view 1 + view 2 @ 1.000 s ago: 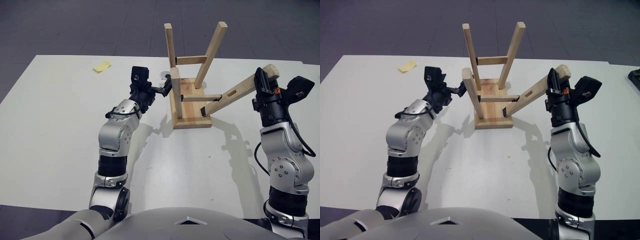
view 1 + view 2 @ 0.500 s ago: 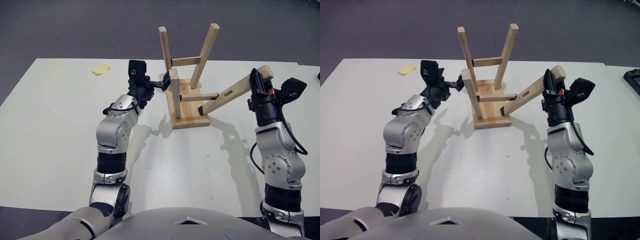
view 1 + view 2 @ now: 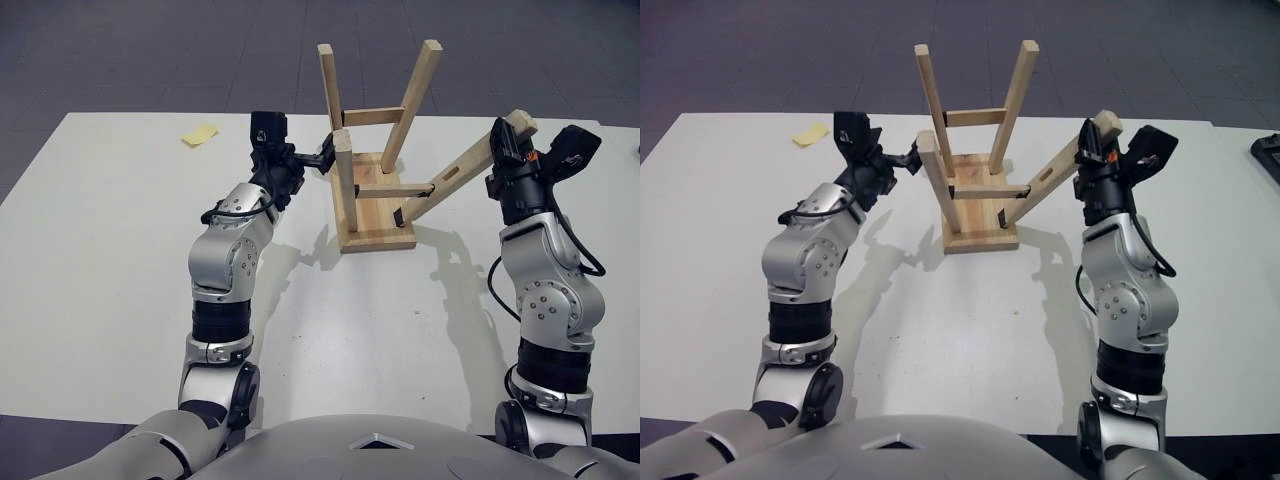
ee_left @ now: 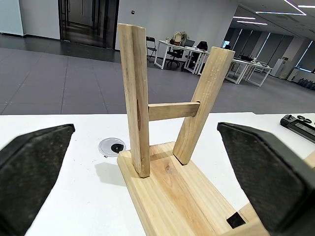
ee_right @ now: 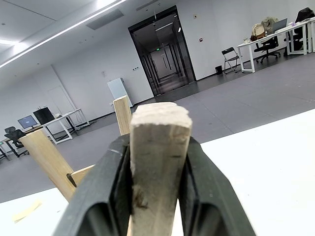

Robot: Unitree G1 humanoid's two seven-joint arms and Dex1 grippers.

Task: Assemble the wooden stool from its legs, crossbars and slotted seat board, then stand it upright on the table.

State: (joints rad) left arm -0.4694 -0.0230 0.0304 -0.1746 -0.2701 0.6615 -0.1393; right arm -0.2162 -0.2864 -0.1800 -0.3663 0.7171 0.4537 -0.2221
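— Finding the stool (image 3: 980, 232) where?

— Sitting upside down toward 12 o'clock on the white worktop (image 3: 120, 250), resting flat on the seat board (image 3: 378, 236).

— Doing what with the legs?

— Pointing two far legs (image 3: 330, 85) straight up from the board's 12 o'clock edge, carrying a crossbar (image 3: 372, 117) between them. Standing a near leg (image 3: 347, 190) upright at the board's 7 o'clock corner, meeting a second crossbar (image 3: 392, 189) running off toward 3 o'clock.

— And the fourth?

— Leaning out toward 2 o'clock as a slanted leg (image 3: 455, 178), meeting the board near its 4 o'clock corner with the lower end and showing a slot partway up.

— Gripping it with anything?

— Clamping its upper end in the right hand (image 3: 1092, 150), with fingers (image 5: 113, 187) pressing on both sides of the wood.

— Doing what on the other side?

— Hovering the left hand (image 3: 322, 158) just beside the near leg's top, at 9 o'clock from it. Spreading wide, pads (image 4: 29, 172) sitting far apart, holding nothing. Not managing to tell whether touching the leg.

— Seeing anything else lying about?

— Noticing a yellow note (image 3: 201, 133) at 10 o'clock on the worktop, well apart from the stool, and a round cap (image 4: 111, 146) set into the worktop near the seat board.
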